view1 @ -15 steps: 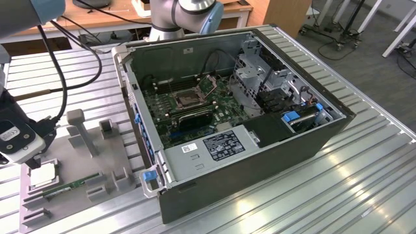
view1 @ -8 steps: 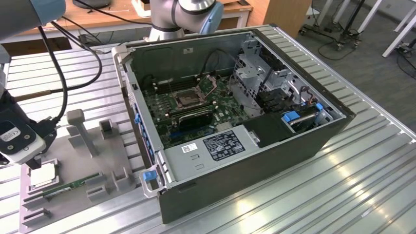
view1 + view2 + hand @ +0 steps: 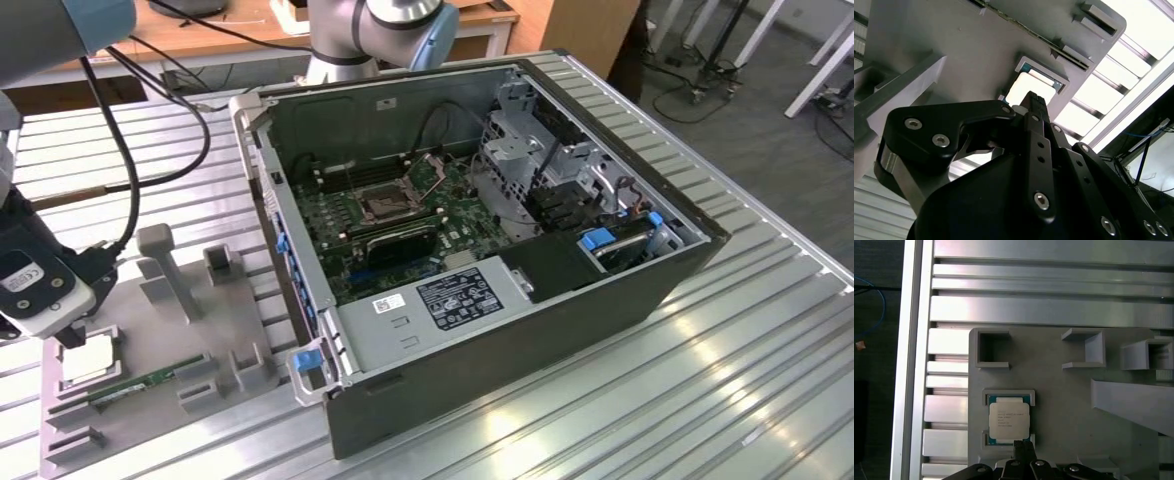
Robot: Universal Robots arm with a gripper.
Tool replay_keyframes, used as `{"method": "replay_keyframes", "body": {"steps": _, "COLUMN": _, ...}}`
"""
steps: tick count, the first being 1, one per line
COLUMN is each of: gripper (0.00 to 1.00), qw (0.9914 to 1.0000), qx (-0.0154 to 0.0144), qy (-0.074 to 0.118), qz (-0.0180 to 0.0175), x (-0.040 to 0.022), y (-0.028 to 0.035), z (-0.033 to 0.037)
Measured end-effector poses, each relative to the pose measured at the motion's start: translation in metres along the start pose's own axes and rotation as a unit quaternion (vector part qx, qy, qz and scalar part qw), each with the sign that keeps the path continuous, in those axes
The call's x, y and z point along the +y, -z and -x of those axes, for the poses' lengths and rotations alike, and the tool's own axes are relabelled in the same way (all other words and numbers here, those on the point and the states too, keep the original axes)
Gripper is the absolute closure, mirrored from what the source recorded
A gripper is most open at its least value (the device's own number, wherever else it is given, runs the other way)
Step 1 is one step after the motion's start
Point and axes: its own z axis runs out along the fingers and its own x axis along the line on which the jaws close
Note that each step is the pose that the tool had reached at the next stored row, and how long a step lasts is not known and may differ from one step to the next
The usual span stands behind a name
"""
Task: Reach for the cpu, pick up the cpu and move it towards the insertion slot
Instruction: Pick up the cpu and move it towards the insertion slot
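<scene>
The cpu [image 3: 87,357] is a pale silvery square chip lying flat in a recess of the grey fixture [image 3: 180,330], at the exterior view's lower left. It is seen from straight above in the first wrist view [image 3: 1009,421] and past the fingertips in the second wrist view [image 3: 1040,84]. My gripper [image 3: 1024,446] hangs just above the chip's edge without touching it; its black fingers [image 3: 1037,102] are together, shut on nothing. The insertion slot [image 3: 387,205] is the square metal-framed socket on the green board inside the open computer case.
The open computer case [image 3: 534,330] stands on the ribbed metal table [image 3: 694,400], to the exterior view's right of the fixture. A green memory stick [image 3: 140,385] lies in the fixture near the chip. Grey upright posts [image 3: 163,265] rise from the fixture. Black cables [image 3: 127,160] hang by the arm.
</scene>
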Motion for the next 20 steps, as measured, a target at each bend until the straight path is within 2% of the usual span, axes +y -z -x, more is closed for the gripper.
{"method": "replay_keyframes", "body": {"steps": 13, "gripper": 0.89, "qw": 1.00000, "qx": 0.0000, "qy": 0.000, "qz": 0.0000, "x": 0.0000, "y": -0.0010, "z": 0.0000}}
{"method": "replay_keyframes", "body": {"steps": 20, "gripper": 0.89, "qw": 1.00000, "qx": 0.0001, "qy": 0.000, "qz": 0.0000, "x": -0.0003, "y": -0.0071, "z": -0.0004}}
